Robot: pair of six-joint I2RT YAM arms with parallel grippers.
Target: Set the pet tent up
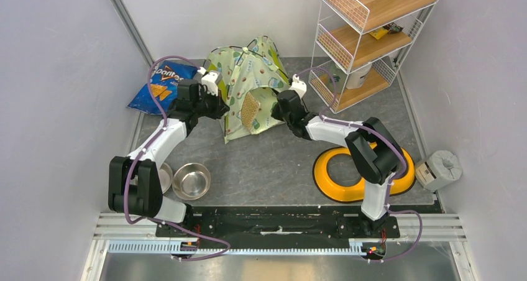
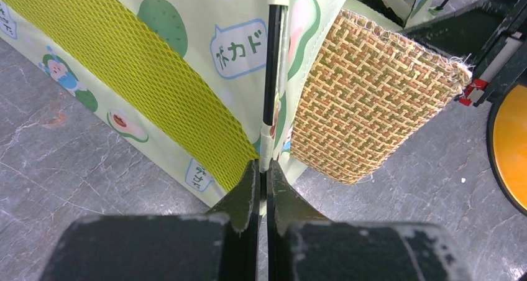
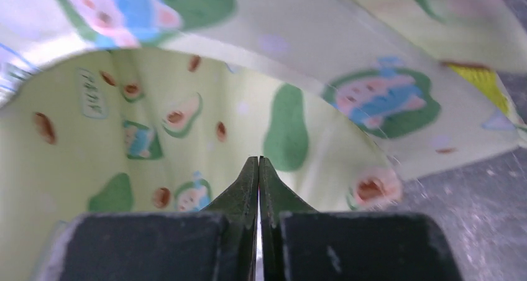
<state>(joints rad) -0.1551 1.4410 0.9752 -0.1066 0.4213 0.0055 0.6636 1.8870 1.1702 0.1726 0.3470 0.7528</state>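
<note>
Grey marbled desk [image 1: 273,163], white walls [image 1: 56,76] around tent [image 1: 248,69]; left fingers [image 2: 247,191] pinch its pole [image 2: 271,63]; right fingers [image 3: 243,188] closed at its doorway.

The left gripper [image 1: 222,109] and right gripper [image 1: 276,112] flank the pet tent [image 1: 248,69].

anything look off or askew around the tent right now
Yes: the woven mat sticks out at the pet tent's opening, tilted up off the floor rather than lying flat.
</note>
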